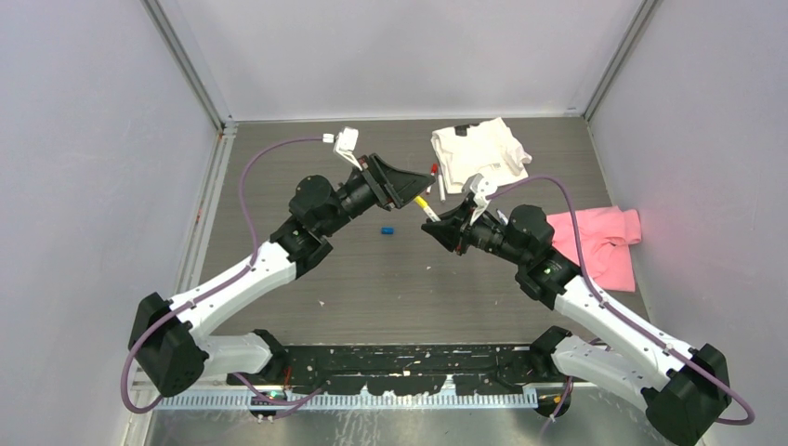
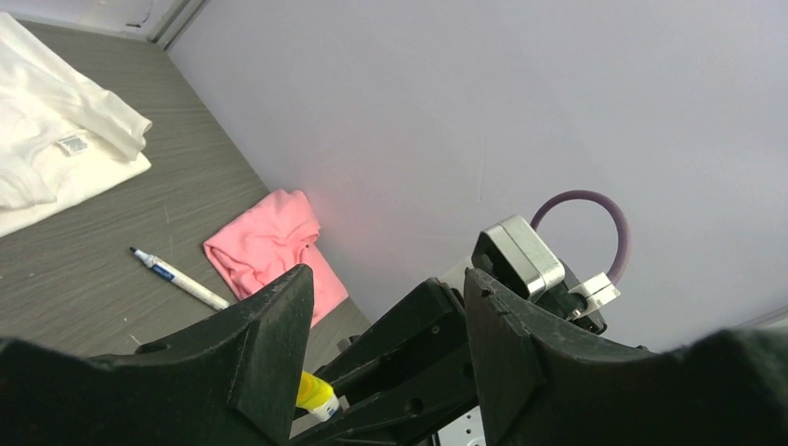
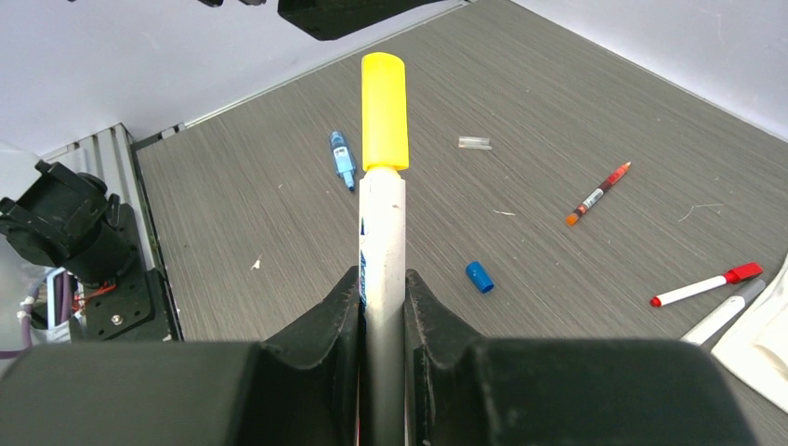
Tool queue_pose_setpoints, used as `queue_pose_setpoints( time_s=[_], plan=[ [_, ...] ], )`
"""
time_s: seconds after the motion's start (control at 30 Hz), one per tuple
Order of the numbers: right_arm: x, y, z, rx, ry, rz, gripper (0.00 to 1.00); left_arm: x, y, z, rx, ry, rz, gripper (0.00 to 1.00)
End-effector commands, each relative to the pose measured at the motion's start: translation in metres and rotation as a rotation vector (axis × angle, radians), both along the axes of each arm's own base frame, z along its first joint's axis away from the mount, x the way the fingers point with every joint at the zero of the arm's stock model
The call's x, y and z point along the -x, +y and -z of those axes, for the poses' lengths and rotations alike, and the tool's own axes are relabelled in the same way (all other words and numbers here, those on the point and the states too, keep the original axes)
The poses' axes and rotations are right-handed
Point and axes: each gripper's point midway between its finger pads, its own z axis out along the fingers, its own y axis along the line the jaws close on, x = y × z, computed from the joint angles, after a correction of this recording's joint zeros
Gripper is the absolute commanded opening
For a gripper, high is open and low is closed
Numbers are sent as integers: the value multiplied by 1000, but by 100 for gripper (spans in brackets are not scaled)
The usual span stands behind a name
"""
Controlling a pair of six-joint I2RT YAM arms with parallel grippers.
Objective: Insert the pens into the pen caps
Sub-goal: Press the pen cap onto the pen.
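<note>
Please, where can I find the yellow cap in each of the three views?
Top external: the yellow cap is near the centre, beside the right gripper.
Left wrist: the cap is at the bottom edge, left of centre.
Right wrist: the cap is upper centre, on the pen.
Shared landmark: the right gripper, shut on that pen.

Bright, even, diffuse light; shadows on the grey wood-grain table point(image 1: 372, 279) are faint. The crumpled pink cloth point(image 1: 599, 243) tints the pale wall point(image 1: 692, 158) beside it rosy.
</note>
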Motion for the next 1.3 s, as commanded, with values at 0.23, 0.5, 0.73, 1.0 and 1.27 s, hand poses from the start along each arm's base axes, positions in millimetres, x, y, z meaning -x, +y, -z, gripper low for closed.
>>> queue_pose_setpoints(
  time_s=[0.23, 0.5, 0.73, 1.0, 1.27],
  plan=[
    [-3, 4, -41, -81, -74, -11, 1, 7, 8, -6, 27, -32, -14, 60],
    [-10, 2, -41, -81, -65, 24, 1, 10, 3, 1, 25, -10, -1, 55],
    [-10, 3, -41, -83, -61, 22, 1, 11, -2, 4, 21, 1, 9, 46],
    [-10, 4, -44, -87, -61, 19, 1, 11, -4, 7, 16, 11, 17, 19],
    [-16, 2, -58, -90, -133, 40, 1, 14, -6, 18, 4, 57, 29, 1]
  ],
)
